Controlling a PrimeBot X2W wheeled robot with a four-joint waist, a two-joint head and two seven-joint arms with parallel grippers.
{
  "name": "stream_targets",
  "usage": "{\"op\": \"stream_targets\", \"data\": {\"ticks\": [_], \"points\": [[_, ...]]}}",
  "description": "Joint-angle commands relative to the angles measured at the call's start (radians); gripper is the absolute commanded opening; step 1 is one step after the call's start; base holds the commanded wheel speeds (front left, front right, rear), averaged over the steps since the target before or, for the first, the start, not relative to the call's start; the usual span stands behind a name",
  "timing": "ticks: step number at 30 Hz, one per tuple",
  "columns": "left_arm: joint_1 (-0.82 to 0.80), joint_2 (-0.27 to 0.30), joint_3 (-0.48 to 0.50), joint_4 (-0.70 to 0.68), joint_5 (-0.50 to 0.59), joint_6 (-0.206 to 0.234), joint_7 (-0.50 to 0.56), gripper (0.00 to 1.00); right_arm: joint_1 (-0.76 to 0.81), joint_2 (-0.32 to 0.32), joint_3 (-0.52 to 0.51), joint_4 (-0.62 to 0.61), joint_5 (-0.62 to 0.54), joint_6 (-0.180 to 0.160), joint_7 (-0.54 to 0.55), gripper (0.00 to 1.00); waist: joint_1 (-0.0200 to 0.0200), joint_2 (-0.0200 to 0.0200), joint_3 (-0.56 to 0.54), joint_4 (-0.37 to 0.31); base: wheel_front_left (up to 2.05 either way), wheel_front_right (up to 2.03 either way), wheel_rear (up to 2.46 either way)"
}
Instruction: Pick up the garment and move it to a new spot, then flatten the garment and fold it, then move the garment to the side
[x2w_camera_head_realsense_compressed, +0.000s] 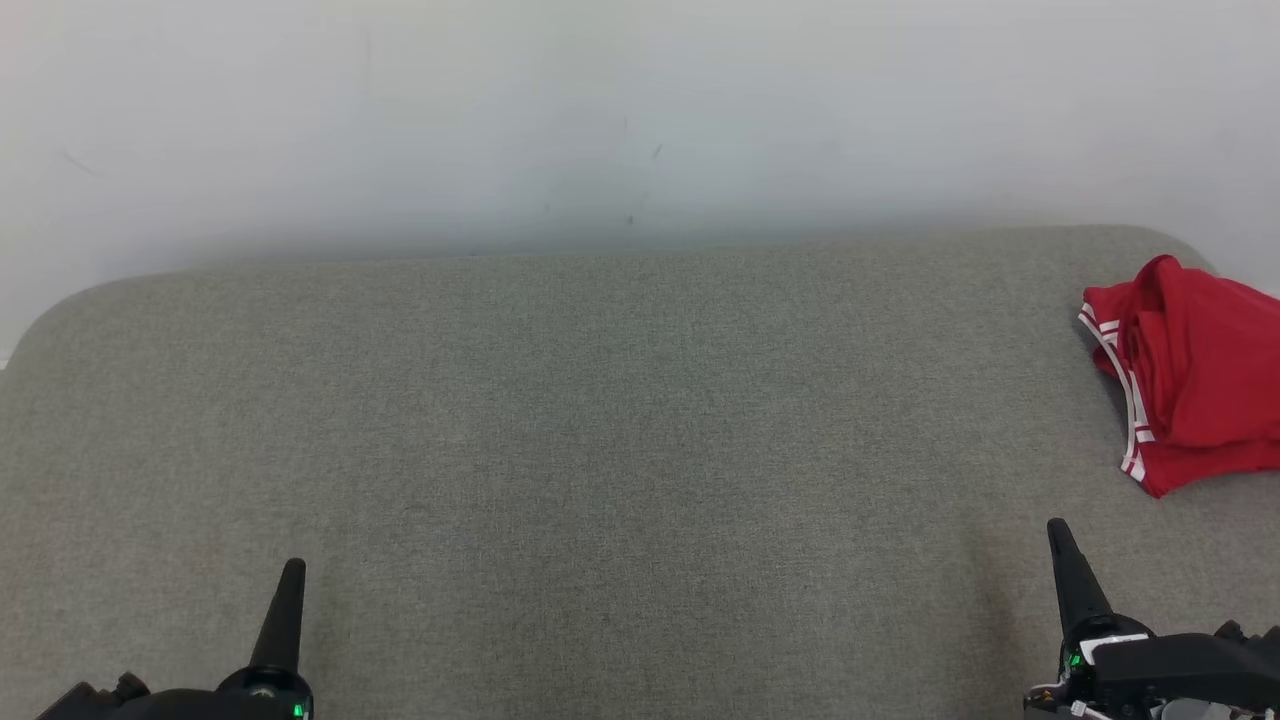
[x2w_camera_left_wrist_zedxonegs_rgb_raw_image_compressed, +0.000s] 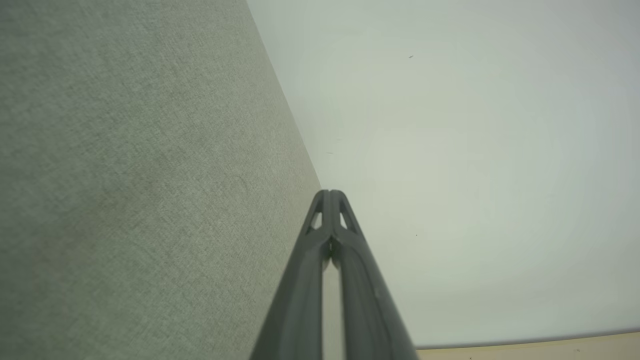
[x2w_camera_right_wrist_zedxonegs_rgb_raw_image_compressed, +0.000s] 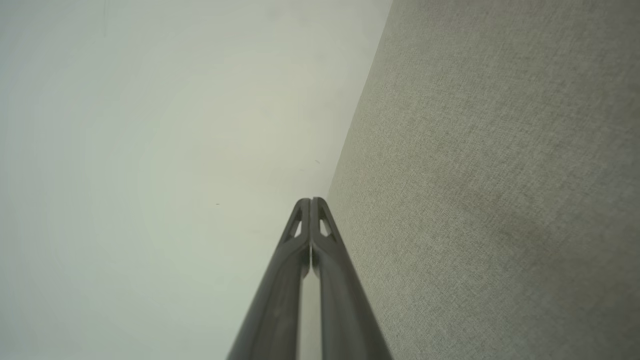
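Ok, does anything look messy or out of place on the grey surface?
Only the red garment at the far right of the grey surface: its top layer is bunched and uneven, not flat. The left gripper and right gripper are shut, apart from it.

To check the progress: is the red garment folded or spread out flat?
Folded. The red garment lies as a compact, layered bundle at the right of the grey surface, with its white-striped edges stacked.

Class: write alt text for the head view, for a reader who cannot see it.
A bunched red garment with white stripes lies at the far right of a grey cushion. The left end effector and right end effector, both shut, sit at the lower corners.
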Motion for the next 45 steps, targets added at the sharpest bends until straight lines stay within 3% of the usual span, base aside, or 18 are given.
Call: {"op": "stream_targets", "data": {"ticks": [1,36,45], "points": [[-0.021,0.005,0.005,-0.001,-0.036,-0.009,0.012,0.00,-0.017,0.002,-0.006,-0.002,0.028,-0.001,0.009,0.00,0.0000,-0.0001,0.000,0.000,0.00,0.00,0.00],[-0.054,0.005,0.016,0.030,-0.299,-0.016,0.077,0.00,-0.047,0.015,-0.031,0.020,0.260,-0.002,0.071,0.00,0.0000,-0.0001,-0.005,-0.006,0.00,0.00,0.00],[-0.053,0.006,0.016,0.031,-0.311,-0.016,0.083,0.00,-0.048,0.016,-0.034,0.021,0.269,-0.002,0.076,0.00,0.0000,-0.0001,-0.005,-0.006,0.00,0.00,0.00]]}}
